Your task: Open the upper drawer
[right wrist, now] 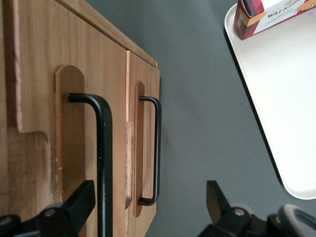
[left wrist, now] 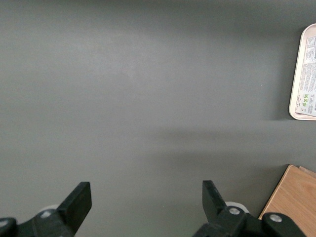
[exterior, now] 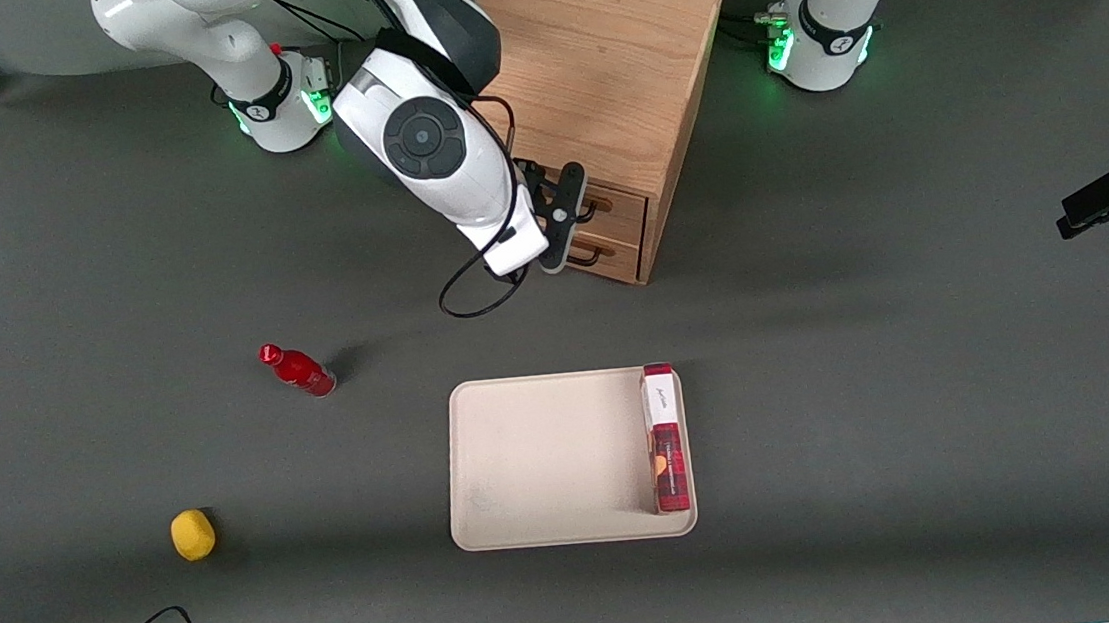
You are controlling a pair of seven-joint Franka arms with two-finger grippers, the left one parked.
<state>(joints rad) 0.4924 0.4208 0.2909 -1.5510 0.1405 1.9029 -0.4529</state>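
Clock read in the front view, twelve pointing away from the camera.

Upper drawer (exterior: 617, 203) shut, flush in the cabinet (exterior: 602, 56), at twelve o'clock from the tray (exterior: 547, 453). Gripper (right wrist: 148, 207) right at the drawer fronts, jaws spread wide and gripping nothing. Upper handle (right wrist: 103, 163) running between the fingers (right wrist: 79, 205), close to one of them, apparently not yet touched.

Likely still the approach step, with closing and pulling left to do.

Risks, as judged:
- Closing on the wrong bar. Lower handle (right wrist: 156, 148) also inside the spread as seen from the wrist, so a close made too low could catch it and draw out the lower drawer (exterior: 610, 254) instead.
- Slipping off. Thin round wire, little to bite on; a shallow or off-centre pinch could slide along the bar mid-pull.
- Dragging the cabinet. A pull off the drawer's line could jam the drawer and shift the whole box toward the tray.

Counts on the table (exterior: 921, 370): one cabinet, two drawers, two black handles, one tray, one biscuit box (exterior: 664, 442) on edge in the tray, one red bottle (exterior: 299, 370) at ten o'clock from the tray, one yellow lump (exterior: 193, 535) at nine o'clock.
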